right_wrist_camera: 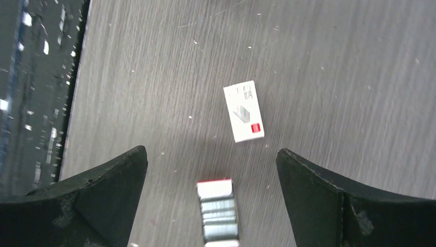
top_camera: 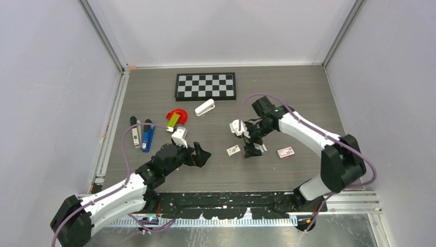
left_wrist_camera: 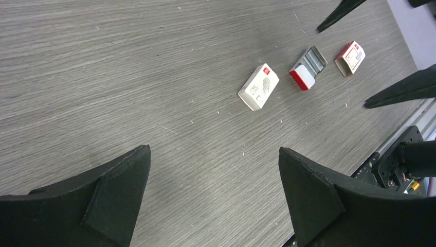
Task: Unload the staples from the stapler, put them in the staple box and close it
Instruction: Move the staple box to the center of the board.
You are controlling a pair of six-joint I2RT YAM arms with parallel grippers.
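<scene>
Grey wood-grain table (top_camera: pixel 298 98), checkerboard (top_camera: pixel 206 86) at back, white stapler (top_camera: pixel 204 108), blue stapler (top_camera: pixel 148 135) at left, staple boxes (top_camera: pixel 286 152)

The stapler (top_camera: pixel 148 136), small and bright blue with a darker far end, lies flat on the table, lengthwise front to back, well apart to the left of the left gripper (top_camera: pixel 203 154).
</scene>
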